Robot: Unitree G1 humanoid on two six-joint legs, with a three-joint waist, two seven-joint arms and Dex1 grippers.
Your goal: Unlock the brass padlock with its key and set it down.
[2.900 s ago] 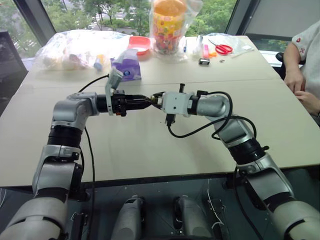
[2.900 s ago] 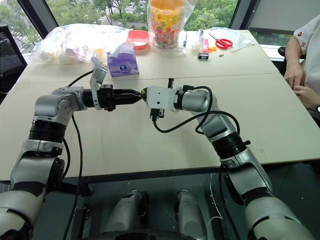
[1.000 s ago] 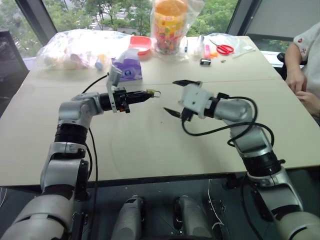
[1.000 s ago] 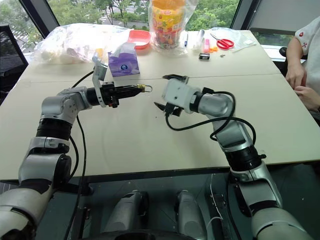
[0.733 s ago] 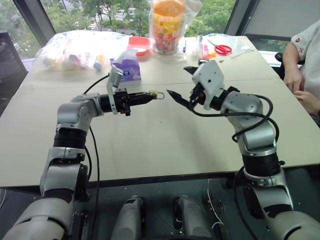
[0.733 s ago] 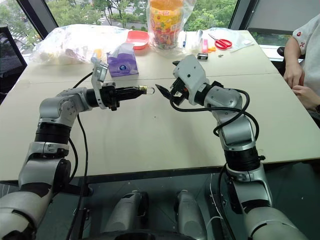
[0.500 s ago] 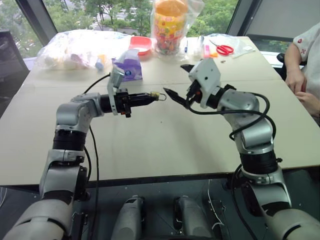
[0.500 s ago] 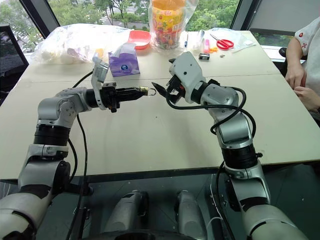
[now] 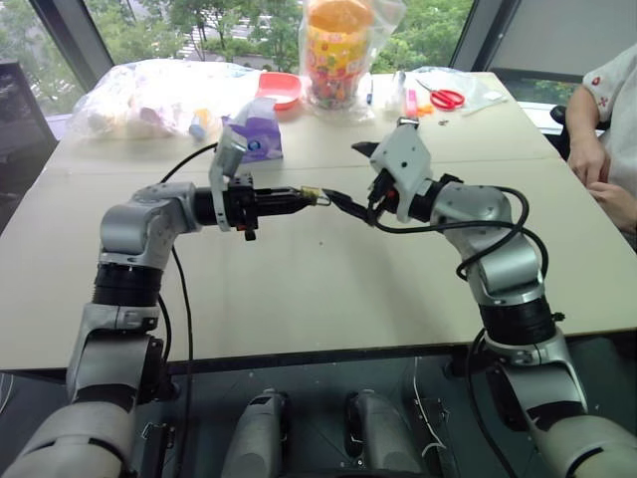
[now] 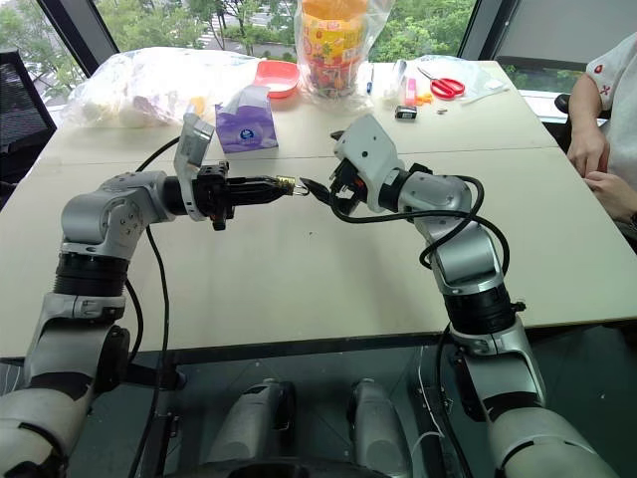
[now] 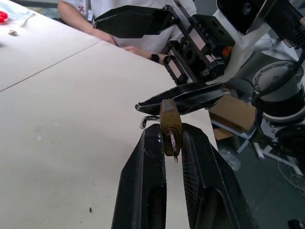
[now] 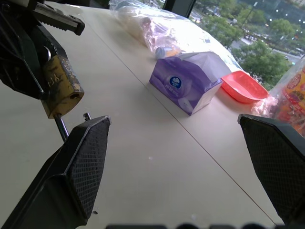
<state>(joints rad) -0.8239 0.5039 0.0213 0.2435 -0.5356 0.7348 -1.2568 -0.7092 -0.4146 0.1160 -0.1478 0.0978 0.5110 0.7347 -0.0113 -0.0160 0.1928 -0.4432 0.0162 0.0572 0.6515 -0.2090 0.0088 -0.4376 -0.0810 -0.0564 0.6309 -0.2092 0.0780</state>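
The brass padlock [image 9: 311,195] hangs above the table [image 9: 299,289], pinched by its body in my left gripper [image 9: 299,198], which is shut on it. Its silver shackle [image 12: 62,128] points toward my right gripper [image 9: 348,175]. That gripper is open wide, its lower fingertip [image 10: 305,184] right at the shackle and its upper finger well above. In the right wrist view the padlock [image 12: 59,88] shows one empty shackle hole. A thin metal blade [image 11: 173,144] sticks out of the padlock's [image 11: 170,119] near end, between my left fingers; I cannot tell whether it is the key.
At the table's far side lie a purple tissue pack [image 9: 254,134], a red bowl [image 9: 278,88], clear plastic bags [image 9: 149,95], a bagged jar of sweets [image 9: 336,50] and red scissors [image 9: 446,97]. A person [image 9: 607,119] sits at the right edge.
My right gripper, now open, has swung up and moved left until its lower finger meets the shackle. My left gripper has drawn back a little with the padlock.
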